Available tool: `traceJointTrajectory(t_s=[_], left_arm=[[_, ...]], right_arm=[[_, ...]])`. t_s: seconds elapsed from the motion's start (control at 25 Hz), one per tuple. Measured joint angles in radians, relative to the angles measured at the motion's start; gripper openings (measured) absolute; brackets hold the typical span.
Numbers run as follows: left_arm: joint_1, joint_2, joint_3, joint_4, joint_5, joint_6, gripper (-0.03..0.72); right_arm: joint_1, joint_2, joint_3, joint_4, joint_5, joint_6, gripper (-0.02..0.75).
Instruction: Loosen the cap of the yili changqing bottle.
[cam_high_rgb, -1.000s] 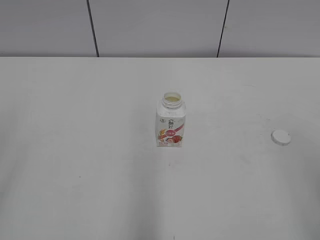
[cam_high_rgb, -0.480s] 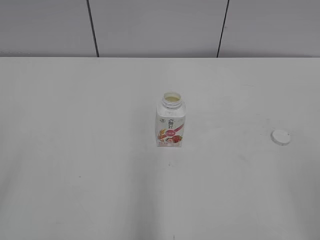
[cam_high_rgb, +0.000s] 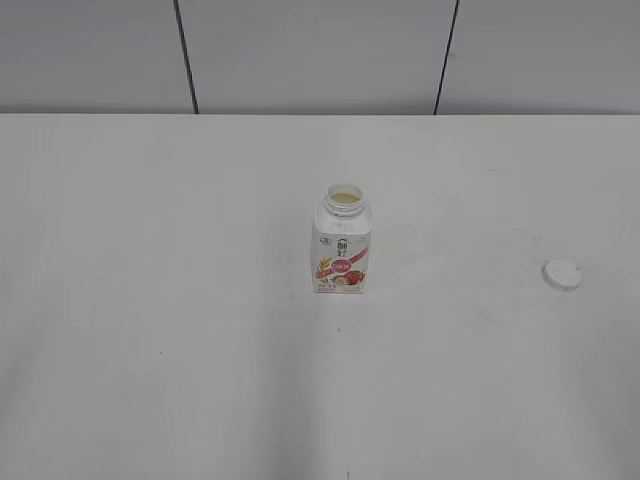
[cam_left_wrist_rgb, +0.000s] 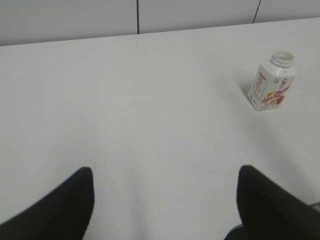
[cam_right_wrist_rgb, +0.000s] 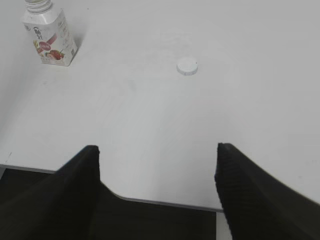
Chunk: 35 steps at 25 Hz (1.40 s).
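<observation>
The yili changqing bottle stands upright mid-table with its neck uncovered and pale liquid showing inside; it also shows in the left wrist view and the right wrist view. The white cap lies flat on the table well to the bottle's right, seen too in the right wrist view. My left gripper is open over bare table, far from the bottle. My right gripper is open above the table's near edge, with nothing between its fingers. Neither arm appears in the exterior view.
The white table runs back to a grey panelled wall. Its near edge crosses the right wrist view, with dark space below it.
</observation>
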Motion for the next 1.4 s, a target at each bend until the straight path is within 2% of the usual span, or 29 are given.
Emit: traceJointTrajectory(t_s=[0.28, 0.92, 1.2, 1.4], left_arm=[[0.0, 0.0, 0.087, -0.034, -0.045, 0.047, 0.538], [0.004, 0.0, 0.089, -0.055, -0.056, 0.054, 0.538], [0.119, 0.0, 0.089, -0.075, -0.056, 0.054, 0.538], [0.144, 0.0, 0.089, -0.081, -0.056, 0.054, 0.538]], right_arm=[[0.0, 0.0, 0.033, -0.054, -0.083, 0.0, 0.568], [0.0, 0.0, 0.033, -0.059, -0.095, 0.001, 0.568], [0.0, 0.0, 0.033, -0.06, -0.095, 0.002, 0.568], [0.0, 0.0, 0.033, -0.06, -0.095, 0.002, 0.568]])
